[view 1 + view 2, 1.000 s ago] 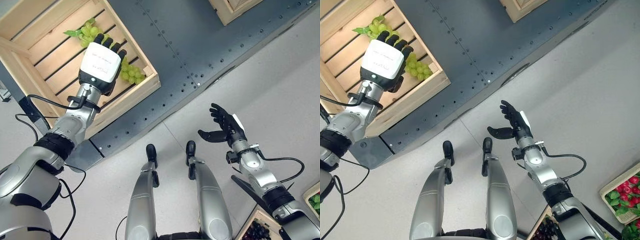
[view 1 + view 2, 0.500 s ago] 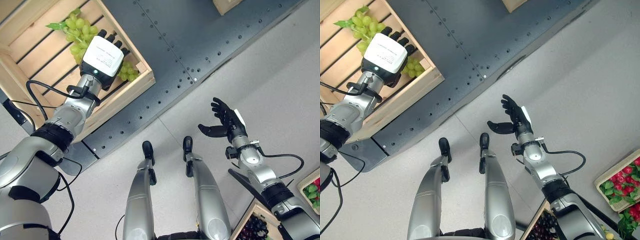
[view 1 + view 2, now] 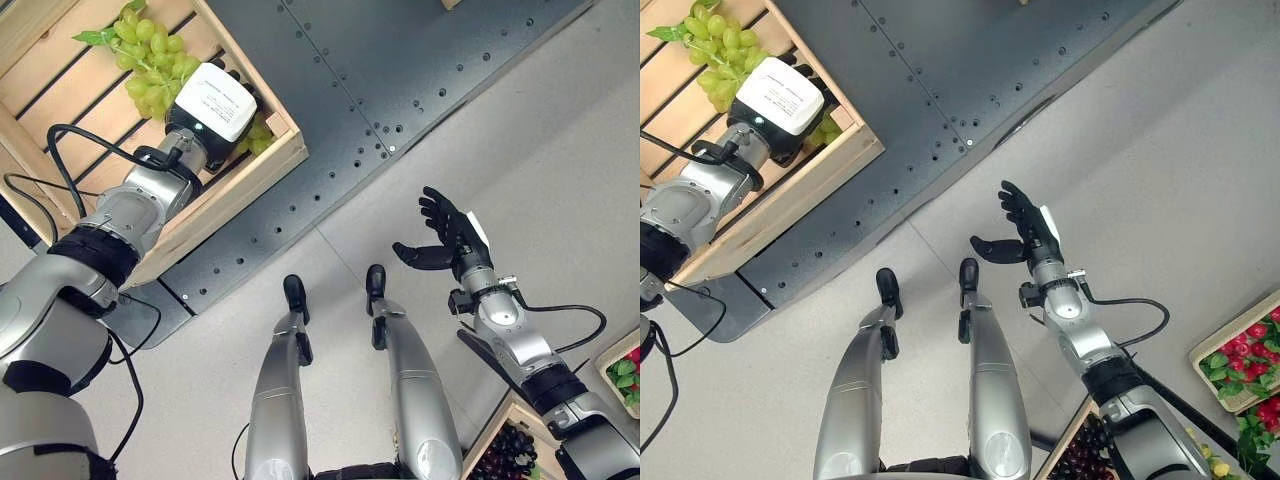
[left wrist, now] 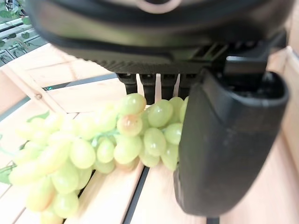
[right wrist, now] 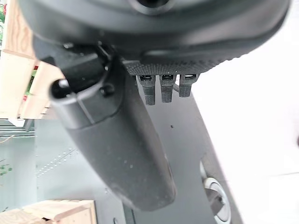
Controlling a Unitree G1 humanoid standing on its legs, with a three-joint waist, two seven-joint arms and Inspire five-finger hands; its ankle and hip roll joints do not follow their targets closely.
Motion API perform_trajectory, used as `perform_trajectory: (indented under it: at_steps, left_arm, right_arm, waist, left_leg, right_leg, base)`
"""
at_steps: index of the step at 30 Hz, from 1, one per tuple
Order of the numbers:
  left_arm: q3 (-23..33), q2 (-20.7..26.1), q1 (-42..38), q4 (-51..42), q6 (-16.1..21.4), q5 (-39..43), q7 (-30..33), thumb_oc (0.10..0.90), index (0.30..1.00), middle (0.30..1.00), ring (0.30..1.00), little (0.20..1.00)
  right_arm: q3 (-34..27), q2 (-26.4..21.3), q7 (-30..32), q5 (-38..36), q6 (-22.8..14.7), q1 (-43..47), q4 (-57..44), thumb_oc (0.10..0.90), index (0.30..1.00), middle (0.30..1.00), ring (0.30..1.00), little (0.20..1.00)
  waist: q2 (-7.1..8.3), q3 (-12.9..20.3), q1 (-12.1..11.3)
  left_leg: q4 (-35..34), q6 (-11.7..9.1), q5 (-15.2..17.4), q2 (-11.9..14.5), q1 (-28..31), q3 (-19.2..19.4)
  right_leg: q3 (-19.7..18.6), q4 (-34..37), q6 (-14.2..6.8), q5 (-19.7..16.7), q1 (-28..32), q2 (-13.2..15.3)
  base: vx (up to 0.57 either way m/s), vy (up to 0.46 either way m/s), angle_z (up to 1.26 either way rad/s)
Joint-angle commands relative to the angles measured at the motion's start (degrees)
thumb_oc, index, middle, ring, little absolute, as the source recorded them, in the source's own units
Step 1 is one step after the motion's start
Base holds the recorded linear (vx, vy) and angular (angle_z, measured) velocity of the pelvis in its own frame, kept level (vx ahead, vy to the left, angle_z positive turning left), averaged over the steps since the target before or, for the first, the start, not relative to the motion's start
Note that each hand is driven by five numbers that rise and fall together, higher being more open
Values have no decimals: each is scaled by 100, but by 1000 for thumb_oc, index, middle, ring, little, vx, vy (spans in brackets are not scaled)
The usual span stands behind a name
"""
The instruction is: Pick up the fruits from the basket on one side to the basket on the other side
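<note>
Nearest, low at the right edge of the left eye view, a wooden box of dark grapes (image 3: 512,462) sits on the pale floor (image 3: 560,170), and beside it a tray of red and green fruit (image 3: 1238,355) shows at the right edge of the right eye view. Above these the right robot hand (image 3: 452,243) is held in the air over the floor, palm turned sideways, fingers straight and spread with the thumb standing out, holding nothing; its own wrist view shows the fingers (image 5: 161,87) extended over the floor and the dark metal. Beyond it a dark grey riveted metal platform (image 3: 380,80) runs diagonally across the scene. On the platform's left part stands a slatted wooden crate (image 3: 235,185), and the left robot hand (image 3: 215,100) is inside it near its right corner, the white back cover facing up. A bunch of green grapes (image 3: 145,65) lies on the crate's slats, part of it stretching away from the hand toward the crate's far side and part of it under the hand. In the left wrist view the grapes (image 4: 117,140) lie on the slats just beyond the palm, the fingers (image 4: 154,86) reaching straight down behind them and the thumb beside them, not closed round the bunch.
</note>
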State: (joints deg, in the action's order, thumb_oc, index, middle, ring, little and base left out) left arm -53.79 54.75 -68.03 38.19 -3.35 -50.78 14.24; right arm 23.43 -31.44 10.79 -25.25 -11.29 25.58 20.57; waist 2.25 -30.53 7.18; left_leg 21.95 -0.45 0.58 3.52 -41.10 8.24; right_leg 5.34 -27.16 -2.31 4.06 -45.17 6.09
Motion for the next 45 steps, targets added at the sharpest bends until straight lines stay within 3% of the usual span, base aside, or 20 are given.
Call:
perform_trajectory:
  at_steps: [1,5,6,7,8,9,16,26,27,30,34,40,45]
  left_arm:
    - [179,432,-358,412,-1129,-19,-372,800,900,900,900,900]
    - [350,476,-222,582,-1743,-197,-230,800,900,900,900,900]
    - [400,465,-197,675,-1940,-286,-119,712,768,768,768,768]
    - [413,465,-189,681,-1962,-298,-103,662,693,693,693,693]
    - [453,468,-158,684,-2071,-371,-25,450,375,375,375,375]
    - [545,456,-73,684,-2141,-448,92,400,300,300,300,300]
    - [816,432,122,716,-2119,-791,646,400,300,300,300,300]
    - [993,579,265,369,-1438,-643,1449,400,300,300,300,300]
    - [1006,603,240,276,-1159,-426,1710,400,300,300,300,300]
    - [1010,572,213,208,-919,-180,1906,400,300,300,300,300]
    - [1182,470,269,163,-399,934,2448,400,300,300,300,300]
    - [2138,120,770,-79,645,2408,2772,400,300,300,300,300]
    - [2788,-84,1144,-375,1084,3001,2661,400,300,300,300,300]
  right_arm:
    - [-367,-351,298,-206,-584,24,-726,800,900,900,900,900]
    - [-463,-387,291,-218,-622,-50,-918,800,900,900,900,900]
    - [-497,-392,296,-289,-674,-72,-977,800,900,900,900,900]
    - [-504,-394,296,-305,-684,-78,-990,800,900,900,900,900]
    - [-540,-383,279,-355,-725,-95,-1039,800,900,900,900,900]
    - [-575,-369,288,-344,-747,-103,-1118,800,900,900,900,900]
    - [-693,-364,309,-388,-754,-63,-1525,800,900,900,900,900]
    - [-879,-409,216,-310,-857,-180,-1888,800,900,900,900,900]
    - [-863,-426,199,-332,-841,-175,-1915,800,900,900,900,900]
    - [-830,-432,208,-330,-847,-143,-1896,800,900,900,900,900]
    - [-795,-421,255,-254,-817,-104,-1877,800,900,900,900,900]
    - [-829,-248,166,-264,-705,-183,-1874,800,900,900,900,900]
    - [-843,-89,-3,-219,-606,-183,-1864,800,900,900,900,900]
  waist:
    - [56,74,9]
    - [75,74,16]
    - [82,74,18]
    - [80,74,19]
    - [78,74,13]
    - [80,74,2]
    - [84,74,-1]
    - [11,74,13]
    - [-28,74,2]
    - [-66,74,-20]
    - [-109,74,-53]
    - [-109,74,-153]
    - [-106,74,-214]
  left_leg:
    - [286,97,313,-45,-73,289]
    - [290,94,298,-48,-152,264]
    - [288,98,295,-50,-195,260]
    - [291,98,295,-50,-205,257]
    - [289,95,291,-60,-230,244]
    - [295,94,291,-71,-259,224]
    - [291,113,289,-97,-302,216]
    - [226,155,314,-126,-126,270]
    - [203,168,327,-143,-4,302]
    - [175,180,336,-176,130,306]
    - [146,207,357,-219,379,283]
    - [12,241,417,-292,1037,181]
    - [-84,256,470,-340,1601,100]
  right_leg:
    - [193,390,-56,-267,253,-6]
    - [186,408,-52,-291,187,-21]
    - [183,410,-47,-298,140,-22]
    - [184,409,-46,-299,132,-22]
    - [184,414,-44,-305,110,-24]
    - [190,410,-43,-308,81,-26]
    - [188,434,-39,-336,39,-38]
    - [101,455,-76,-367,143,-59]
    - [99,440,-82,-341,249,-44]
    - [96,428,-84,-313,369,-30]
    - [72,374,-86,-259,587,-10]
    - [21,372,-101,-148,1185,-11]
    - [22,464,-99,-91,1741,8]
  base:
    - [0,0,0]
    - [-4,5,-2]
    - [-11,6,-4]
    - [0,0,0]
    - [-20,7,-3]
    - [-22,7,-3]
    - [-5,4,0]
    - [-16,16,1]
    - [0,0,0]
    - [-10,7,0]
    - [0,0,0]
    - [3,-20,0]
    - [7,-28,1]
